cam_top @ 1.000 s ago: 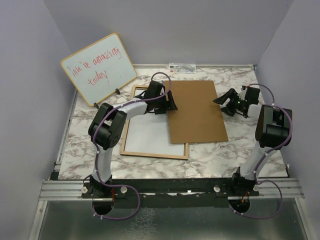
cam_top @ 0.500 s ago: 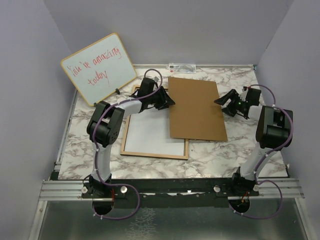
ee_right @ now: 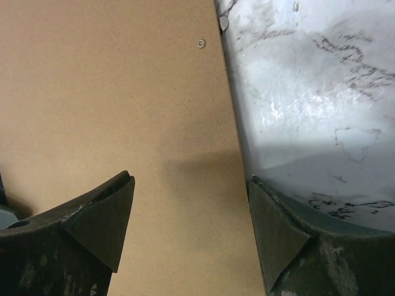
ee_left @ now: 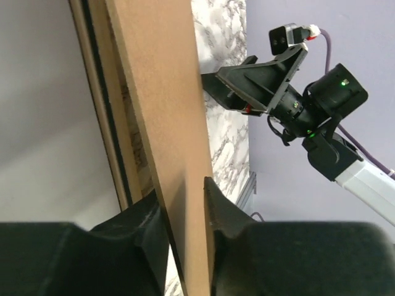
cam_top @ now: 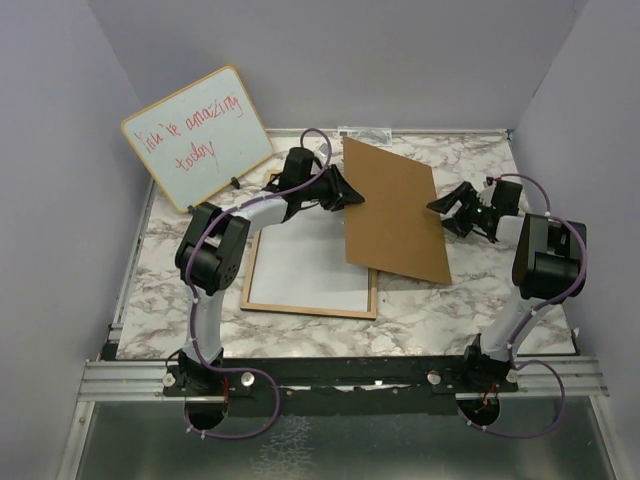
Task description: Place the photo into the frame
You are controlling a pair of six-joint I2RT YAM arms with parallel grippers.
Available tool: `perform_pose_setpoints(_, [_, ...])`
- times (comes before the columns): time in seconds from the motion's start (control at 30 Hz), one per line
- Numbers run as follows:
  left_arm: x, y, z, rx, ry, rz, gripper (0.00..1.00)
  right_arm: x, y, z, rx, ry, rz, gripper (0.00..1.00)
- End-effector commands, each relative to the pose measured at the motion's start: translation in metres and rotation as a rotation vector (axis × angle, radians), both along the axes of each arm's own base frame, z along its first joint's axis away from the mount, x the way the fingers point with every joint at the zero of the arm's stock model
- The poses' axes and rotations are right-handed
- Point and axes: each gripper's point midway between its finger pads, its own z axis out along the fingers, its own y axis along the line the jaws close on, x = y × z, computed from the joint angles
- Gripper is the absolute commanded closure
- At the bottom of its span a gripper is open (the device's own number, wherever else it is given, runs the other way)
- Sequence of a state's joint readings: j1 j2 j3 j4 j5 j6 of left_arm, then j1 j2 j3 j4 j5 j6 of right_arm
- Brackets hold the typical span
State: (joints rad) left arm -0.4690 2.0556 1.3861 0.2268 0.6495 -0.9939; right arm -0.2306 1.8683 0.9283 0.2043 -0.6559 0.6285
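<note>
At the near side of the marble table [cam_top: 450,300], left of centre, the frame [cam_top: 310,310] lies flat with its light wood face up. A white sheet [cam_top: 305,265] fills its opening; whether this is the photo's reverse cannot be told. Further back, the brown board [cam_top: 395,210] hangs tilted over the frame's right rail. The left gripper [cam_top: 345,190] has its jaws pinched on the board's left edge. The right gripper [cam_top: 450,208] sits at the board's right edge, jaws wide apart and gripping nothing. A whiteboard [cam_top: 200,135] with red handwriting stands at the far left.
</note>
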Motion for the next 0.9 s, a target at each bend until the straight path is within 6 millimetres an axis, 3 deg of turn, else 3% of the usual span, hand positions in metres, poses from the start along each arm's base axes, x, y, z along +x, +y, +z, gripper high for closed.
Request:
perform_pose_setpoints(0.0, [-0.006,-0.014,0.041,-0.045,-0.083,-0.071,0.78,-0.034,0.023,-0.02,0.076,0.14,0.039,0.21])
perform_pose_setpoints(0.17, [0.006,-0.001,0.049,0.113,-0.144,-0.034,1.0,-0.033,0.017,-0.015,0.03,0.131,0.028,0.21])
perform_pose_setpoints(0.37, [0.015,0.018,0.078,0.27,-0.221,0.011,1.0,-0.026,-0.002,0.011,-0.1,0.104,-0.033,0.19])
perform_pose_setpoints(0.53, [0.011,0.023,0.116,0.266,-0.289,0.027,1.0,-0.017,-0.012,0.04,-0.203,0.037,-0.084,0.18])
perform_pose_setpoints(0.7, [0.005,0.022,0.173,0.203,-0.374,0.053,1.0,-0.015,0.004,0.079,-0.218,-0.09,-0.033,0.17])
perform_pose_setpoints(0.87, [0.001,0.022,0.208,0.157,-0.425,0.07,1.0,-0.023,0.034,0.123,-0.208,-0.268,0.1,0.17])
